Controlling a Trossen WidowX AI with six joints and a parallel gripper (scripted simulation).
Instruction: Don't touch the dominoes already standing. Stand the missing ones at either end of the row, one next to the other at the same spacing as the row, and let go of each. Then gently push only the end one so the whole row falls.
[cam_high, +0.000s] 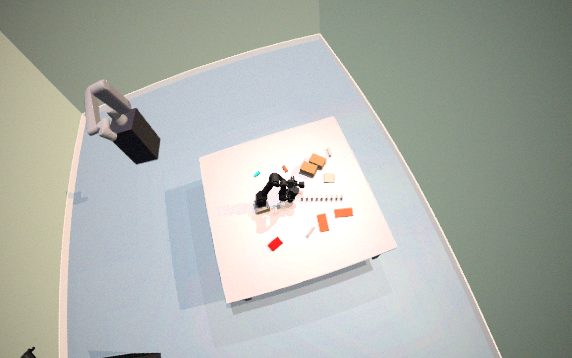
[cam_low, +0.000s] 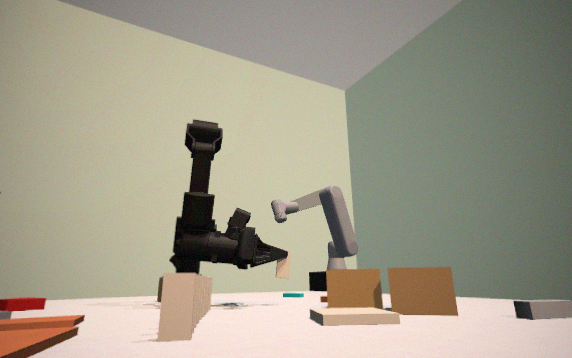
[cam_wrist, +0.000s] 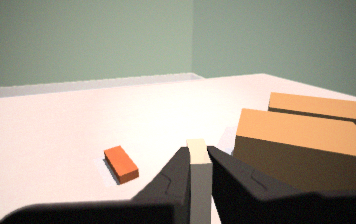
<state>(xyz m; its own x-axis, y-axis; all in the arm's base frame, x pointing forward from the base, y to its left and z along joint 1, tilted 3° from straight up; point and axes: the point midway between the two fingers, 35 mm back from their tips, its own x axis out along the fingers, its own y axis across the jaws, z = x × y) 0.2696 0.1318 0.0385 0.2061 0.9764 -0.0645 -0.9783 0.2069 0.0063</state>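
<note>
My gripper (cam_high: 300, 186) (cam_low: 283, 255) (cam_wrist: 199, 149) is shut on a cream domino (cam_low: 283, 265) (cam_wrist: 200, 172). It holds the domino upright in the air above the white table (cam_high: 250, 270) (cam_low: 280, 332). The row of standing dominoes (cam_high: 322, 198) runs to the right of the arm, and the gripper is just off its left end, a little behind it. In the exterior view the row (cam_low: 183, 305) shows end-on at the front left, and the held domino hangs to the right of it and higher.
Two brown boxes (cam_high: 313, 165) (cam_low: 354, 289) (cam_wrist: 295, 145) stand ahead of the gripper, with a flat beige slab (cam_high: 329, 177) (cam_low: 354, 316) beside them. A small orange brick (cam_high: 285, 168) (cam_wrist: 121, 164), two orange plates (cam_high: 323, 222), a red block (cam_high: 275, 244), a cyan piece (cam_high: 257, 174) and loose white dominoes (cam_high: 310, 232) lie on the table.
</note>
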